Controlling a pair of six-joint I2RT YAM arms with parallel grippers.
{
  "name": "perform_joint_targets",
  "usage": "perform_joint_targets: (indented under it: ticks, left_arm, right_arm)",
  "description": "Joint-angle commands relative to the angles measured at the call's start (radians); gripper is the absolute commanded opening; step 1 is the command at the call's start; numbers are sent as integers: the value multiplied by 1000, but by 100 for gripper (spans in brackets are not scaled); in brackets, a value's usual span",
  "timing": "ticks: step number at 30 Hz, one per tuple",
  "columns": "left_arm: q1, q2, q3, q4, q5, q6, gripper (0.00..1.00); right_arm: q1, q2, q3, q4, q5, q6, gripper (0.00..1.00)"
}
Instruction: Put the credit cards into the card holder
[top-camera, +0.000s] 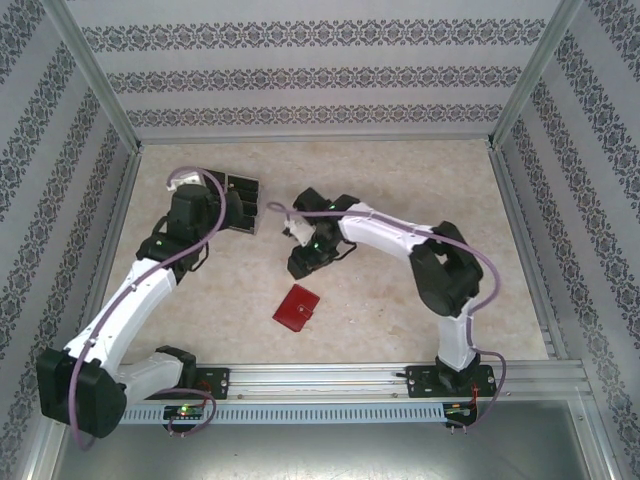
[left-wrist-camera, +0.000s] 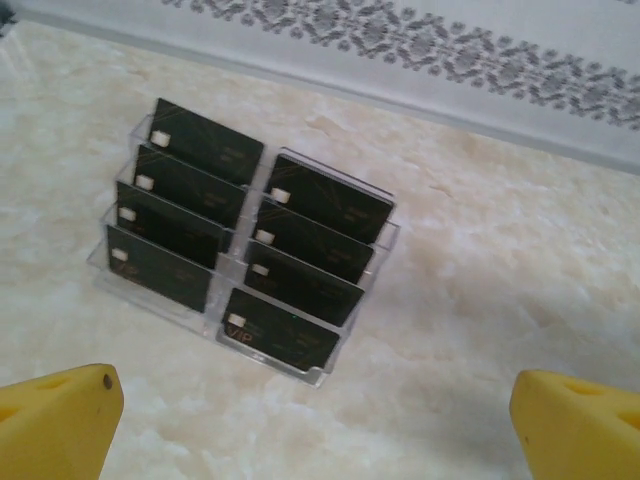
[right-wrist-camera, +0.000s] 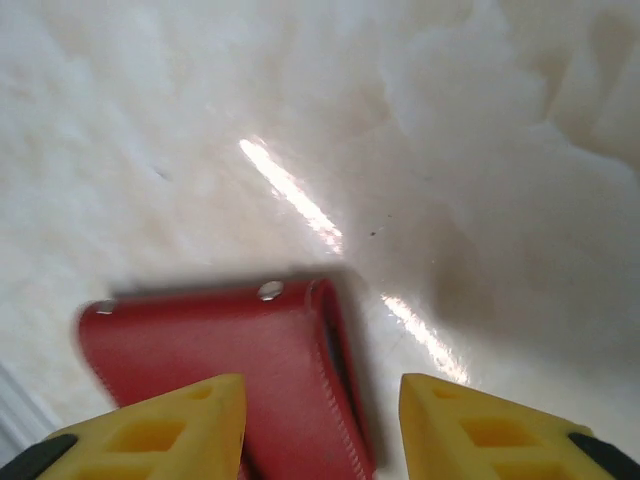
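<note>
Several black credit cards (left-wrist-camera: 295, 247) stand in two columns of a clear slotted stand (left-wrist-camera: 312, 376); from above the cards (top-camera: 240, 203) sit at the back left. My left gripper (left-wrist-camera: 315, 420) hangs open short of the stand, yellow fingertips (left-wrist-camera: 60, 415) wide apart with nothing between them. The red card holder (top-camera: 297, 307) lies folded on the table's middle front. In the right wrist view the holder (right-wrist-camera: 230, 355) shows its metal snap and stitched edge, and my right gripper (right-wrist-camera: 322, 425) is open just above it, one fingertip over the red cover and the other over bare table.
The table (top-camera: 400, 190) is pale marble-patterned, fenced by patterned walls and an aluminium frame. The right arm (top-camera: 385, 235) reaches across the middle toward the left arm (top-camera: 185, 225). A metal rail (top-camera: 330, 378) runs along the near edge.
</note>
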Motion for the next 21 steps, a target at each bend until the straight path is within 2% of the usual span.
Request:
perform_joint_targets:
  ticks: [1, 6, 10, 13, 17, 21]
  left_arm:
    - [116, 68, 92, -50, 100, -43, 100]
    - [266, 232, 225, -58, 240, -3, 100]
    - [380, 384, 310, -35, 386, 13, 100]
    - [441, 479, 337, 19, 488, 7, 100]
    - [489, 572, 345, 130, 617, -26, 100]
    - [501, 621, 320, 273, 696, -44, 100]
  right_arm:
    - [-49, -77, 84, 17, -31, 135, 49]
    - [-80, 3, 249, 59, 30, 309, 51]
    - [-79, 143, 448, 100, 86, 433, 53]
    - [-76, 270, 623, 94, 98, 463, 53]
    - [-75, 399, 806, 83, 85, 484, 54]
    - [-75, 481, 905, 52, 83, 499, 55]
